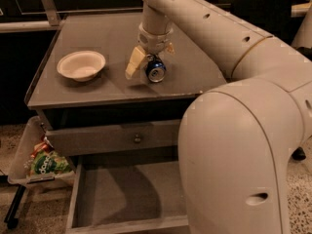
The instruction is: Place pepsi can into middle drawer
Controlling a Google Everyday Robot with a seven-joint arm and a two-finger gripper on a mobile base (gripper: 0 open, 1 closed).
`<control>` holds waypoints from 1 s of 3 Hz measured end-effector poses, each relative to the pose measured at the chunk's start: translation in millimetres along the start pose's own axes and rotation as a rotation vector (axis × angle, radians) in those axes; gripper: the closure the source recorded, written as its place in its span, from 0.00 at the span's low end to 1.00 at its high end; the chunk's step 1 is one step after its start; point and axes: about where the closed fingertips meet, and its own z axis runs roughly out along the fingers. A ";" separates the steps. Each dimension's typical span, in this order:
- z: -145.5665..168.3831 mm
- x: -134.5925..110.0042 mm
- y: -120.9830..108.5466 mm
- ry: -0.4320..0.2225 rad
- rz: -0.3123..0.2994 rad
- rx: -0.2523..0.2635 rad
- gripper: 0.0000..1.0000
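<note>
Pepsi can (156, 70) status: not yet moved. It lies on its side on the tabletop (97, 30), near the front edge and about midway along it, with one silver end facing the camera.

Gripper (151, 62) status: I hold it directly over the can, fingers spread and pointing down. One finger sits just beside the can on the side toward the white bowl (81, 65); the other shows at the can's far side. In my judgement the jaws are open and straddle the can, and no grip is made.

Middle drawer (122, 194) status: pulled out below the tabletop's front edge, with its flat floor exposed. The drawer front with the round knob (137, 139) above it is closed.

Completed: drawer open; gripper aligned on the can.

Remaining:
1. Close on the can.
2. Lift it off the tabletop.
3. Carry it past the front edge and down.
4. Release it in the drawer.
</note>
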 end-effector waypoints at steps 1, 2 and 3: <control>0.6 -0.1 0.1 0.000 0.000 0.000 0.18; 0.6 -0.1 0.1 0.000 0.000 0.000 0.42; 0.6 -0.1 0.1 0.000 0.000 0.000 0.65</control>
